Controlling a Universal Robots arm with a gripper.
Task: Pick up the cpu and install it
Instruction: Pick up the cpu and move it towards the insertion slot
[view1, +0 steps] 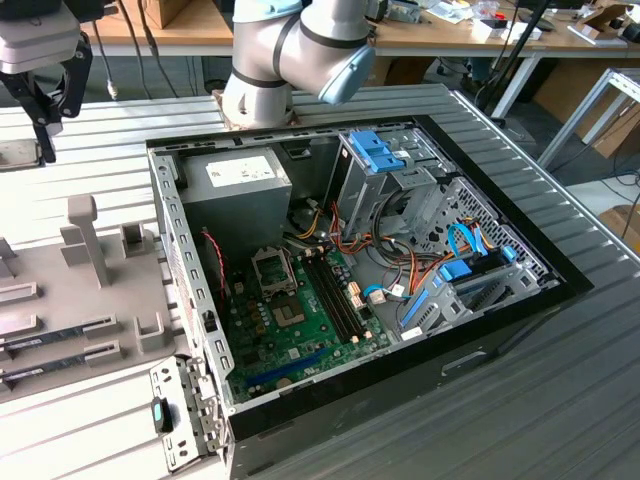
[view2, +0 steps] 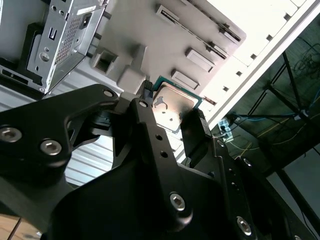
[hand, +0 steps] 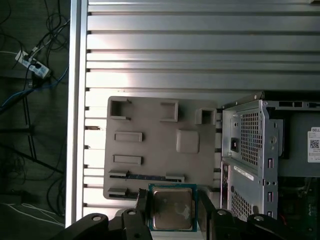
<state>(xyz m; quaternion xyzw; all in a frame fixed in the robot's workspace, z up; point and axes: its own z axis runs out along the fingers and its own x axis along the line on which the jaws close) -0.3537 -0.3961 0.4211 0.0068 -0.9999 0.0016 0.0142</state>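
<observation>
The black gripper (hand: 172, 212) has its two jaws closed on the one small square cpu (hand: 172, 205), which has a shiny grey top and a green rim. It hangs over an edge of the flat grey plastic tray (hand: 160, 145), near two long memory sticks (hand: 145, 176). The white label (view1: 245, 175) on the grey metal power box (view1: 225, 210) is too small to read.

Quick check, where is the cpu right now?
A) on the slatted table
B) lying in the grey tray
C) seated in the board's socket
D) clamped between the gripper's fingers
D: in the first wrist view the cpu sits clamped between the two fingers of the gripper, held above the grey tray.
</observation>
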